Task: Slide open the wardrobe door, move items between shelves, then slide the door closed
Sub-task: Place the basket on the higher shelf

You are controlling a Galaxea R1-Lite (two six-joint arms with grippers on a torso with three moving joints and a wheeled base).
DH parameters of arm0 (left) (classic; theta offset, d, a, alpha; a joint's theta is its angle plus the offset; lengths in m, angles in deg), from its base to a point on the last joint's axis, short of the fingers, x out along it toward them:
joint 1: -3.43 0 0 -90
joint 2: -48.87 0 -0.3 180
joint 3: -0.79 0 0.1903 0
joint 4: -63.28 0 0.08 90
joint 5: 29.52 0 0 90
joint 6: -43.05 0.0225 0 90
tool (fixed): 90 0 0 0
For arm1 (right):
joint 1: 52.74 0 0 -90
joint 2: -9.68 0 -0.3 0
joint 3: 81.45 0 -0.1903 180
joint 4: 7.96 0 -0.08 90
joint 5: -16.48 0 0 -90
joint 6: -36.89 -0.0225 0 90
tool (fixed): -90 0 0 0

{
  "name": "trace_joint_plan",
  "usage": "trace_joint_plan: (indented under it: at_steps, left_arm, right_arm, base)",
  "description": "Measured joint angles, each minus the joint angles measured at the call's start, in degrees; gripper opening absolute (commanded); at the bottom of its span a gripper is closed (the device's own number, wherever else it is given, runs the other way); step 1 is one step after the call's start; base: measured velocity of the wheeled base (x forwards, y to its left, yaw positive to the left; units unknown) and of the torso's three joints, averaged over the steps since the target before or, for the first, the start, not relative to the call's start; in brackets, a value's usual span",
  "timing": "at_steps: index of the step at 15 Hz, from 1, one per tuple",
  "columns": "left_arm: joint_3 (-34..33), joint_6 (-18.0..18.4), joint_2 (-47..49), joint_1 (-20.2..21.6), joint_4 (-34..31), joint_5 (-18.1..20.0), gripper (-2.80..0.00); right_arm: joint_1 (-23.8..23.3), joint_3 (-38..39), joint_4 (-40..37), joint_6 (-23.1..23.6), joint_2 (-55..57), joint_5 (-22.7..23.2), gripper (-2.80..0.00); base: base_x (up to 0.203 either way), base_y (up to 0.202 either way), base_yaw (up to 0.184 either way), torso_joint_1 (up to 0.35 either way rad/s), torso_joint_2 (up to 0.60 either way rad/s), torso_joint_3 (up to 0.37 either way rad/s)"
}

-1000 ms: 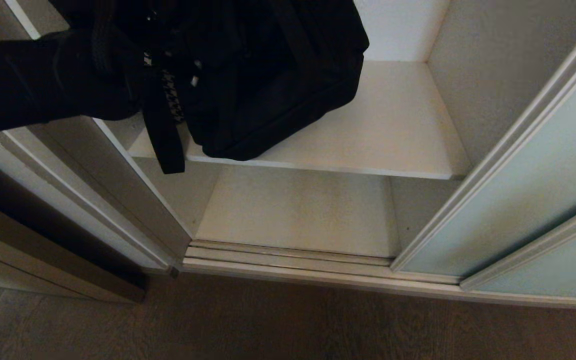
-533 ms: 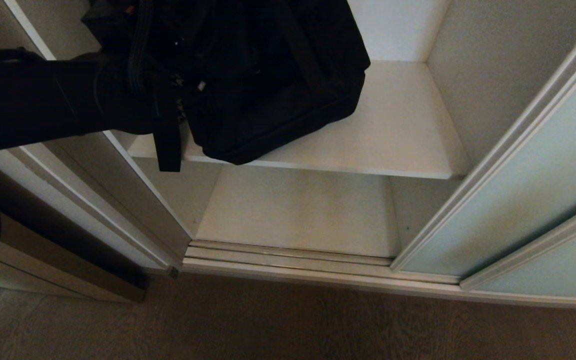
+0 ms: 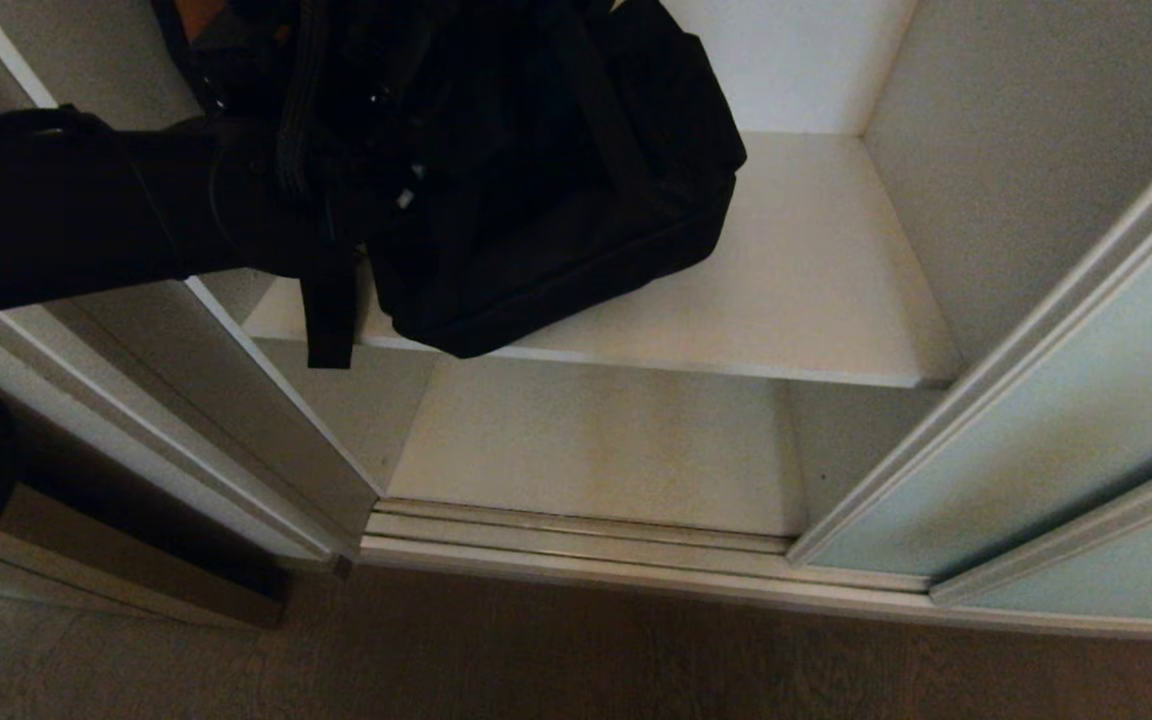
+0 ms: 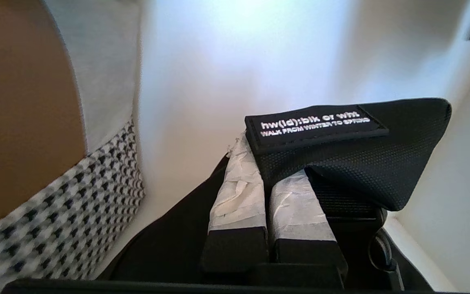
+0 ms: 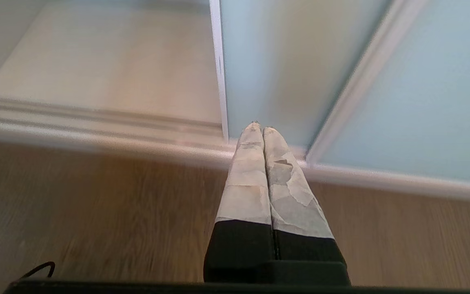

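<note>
Strap (image 4: 353, 163) label legible, wrist cam only

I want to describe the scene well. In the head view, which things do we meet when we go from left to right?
Left arm → black bag held up over the shelf → right side wall of the wardrobe → sliding glass door.

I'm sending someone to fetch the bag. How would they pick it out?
In the open white wardrobe, look at the upper white shelf board. The soft black fabric bag hangs over its left front edge, held by the left pincer; it is the only dark thing there, its strap dangling.
</note>
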State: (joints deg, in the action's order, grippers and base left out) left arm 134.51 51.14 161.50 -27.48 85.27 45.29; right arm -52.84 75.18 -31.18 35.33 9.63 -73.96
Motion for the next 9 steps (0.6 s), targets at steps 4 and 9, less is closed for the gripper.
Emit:
trace_joint_plan:
  at_steps: [4,9]
  left_arm:
    - [-0.50,-0.02,0.05,-0.34,0.09,-1.17,-2.80]
    - [0.05,0.06,0.11,-0.42,1.74,-1.71,-2.80]
  right_arm:
    - [0.00,0.00,-0.01,0.01,0.01,0.02,-2.80]
    - [0.00,0.00,0.00,0.00,0.00,0.00,-2.80]
  base:
    - [0.102,0.000,0.003,0.006,0.00,-0.001]
    - [0.000,0.000,0.000,0.000,0.00,0.000]
